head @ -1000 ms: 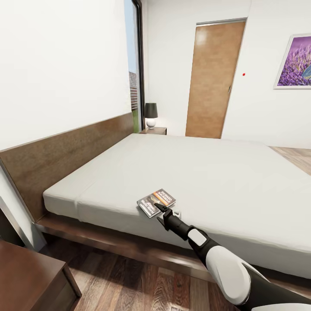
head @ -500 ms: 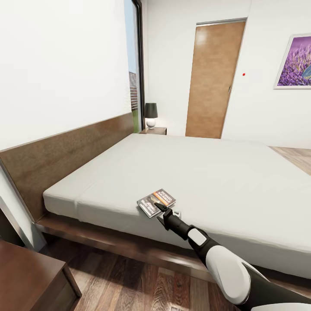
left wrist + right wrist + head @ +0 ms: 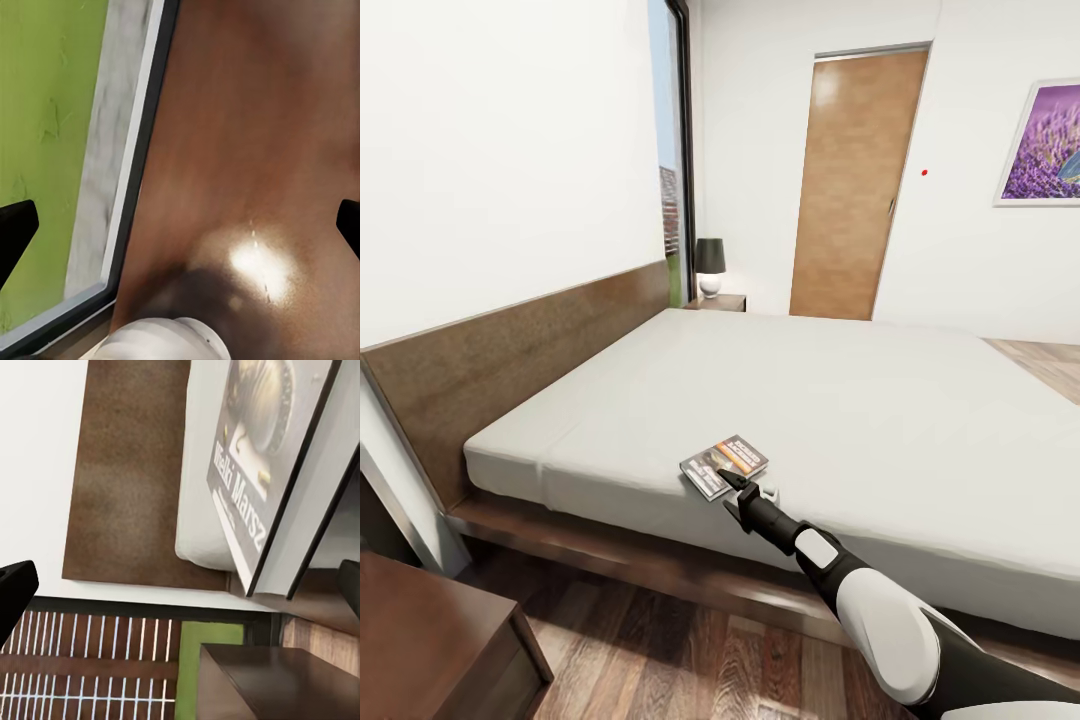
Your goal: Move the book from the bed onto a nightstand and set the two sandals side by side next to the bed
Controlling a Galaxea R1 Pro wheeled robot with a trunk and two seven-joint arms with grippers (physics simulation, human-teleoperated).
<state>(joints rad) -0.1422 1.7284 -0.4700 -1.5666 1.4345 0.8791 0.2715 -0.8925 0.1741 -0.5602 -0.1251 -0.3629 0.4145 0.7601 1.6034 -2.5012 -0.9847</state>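
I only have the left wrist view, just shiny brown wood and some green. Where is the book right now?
Observer: In the head view the book lies flat on the bed, near its front edge.
Operator: Is the right gripper on it?
Observer: The right gripper is at the book's near corner. The right wrist view shows its fingers spread, not clamped.
Operator: Any nightstand close?
Observer: Yes, a nightstand stands at the head view's lower left, on the floor beside the bed.
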